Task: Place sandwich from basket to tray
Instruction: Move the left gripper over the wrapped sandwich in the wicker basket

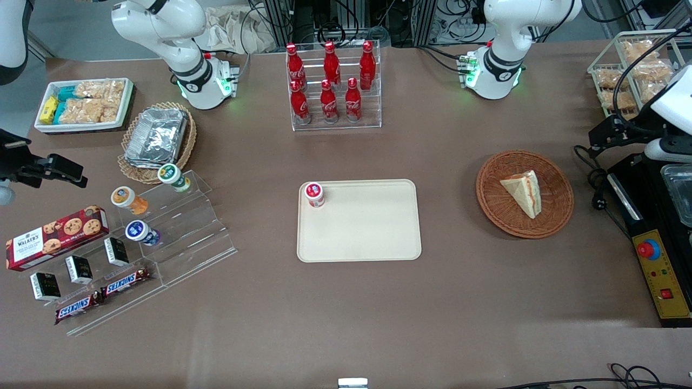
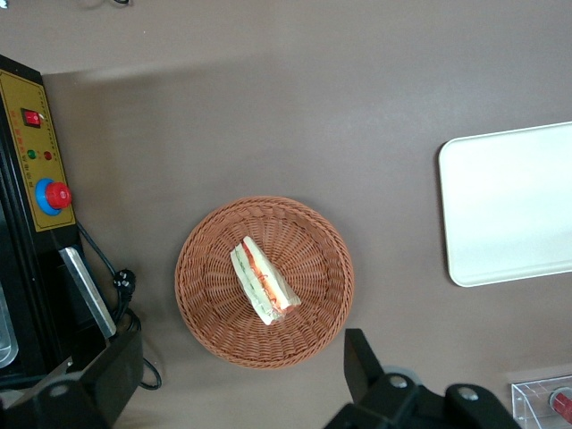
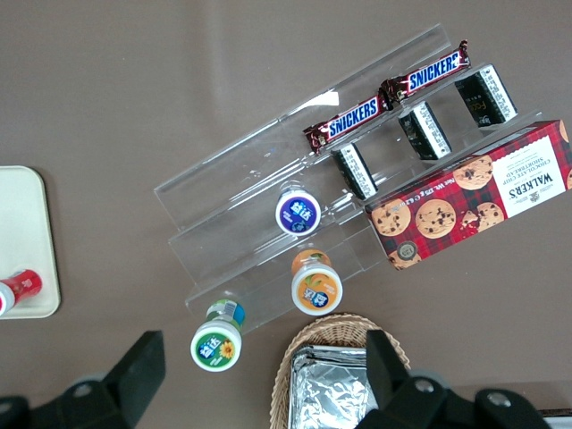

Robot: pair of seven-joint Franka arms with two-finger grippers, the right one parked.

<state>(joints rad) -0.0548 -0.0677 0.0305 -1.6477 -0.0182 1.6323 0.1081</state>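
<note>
My gripper [image 2: 237,380] hangs high above the table with its two fingers spread wide and nothing between them. Looking down from the wrist, I see the round brown basket [image 2: 264,282] under it, sitting a bit off from the spot between the fingers. The cream tray [image 1: 359,220] lies well apart from the basket, toward the middle of the table, and a small red-lidded pot [image 1: 314,194] stands in one corner of it. The sandwich [image 2: 262,281] lies in the middle of the basket, on its edge. I think it is light and soft and would squash easily, so I would pinch it gently across its two bread faces, near the thick middle, not at the thin tip
</note>
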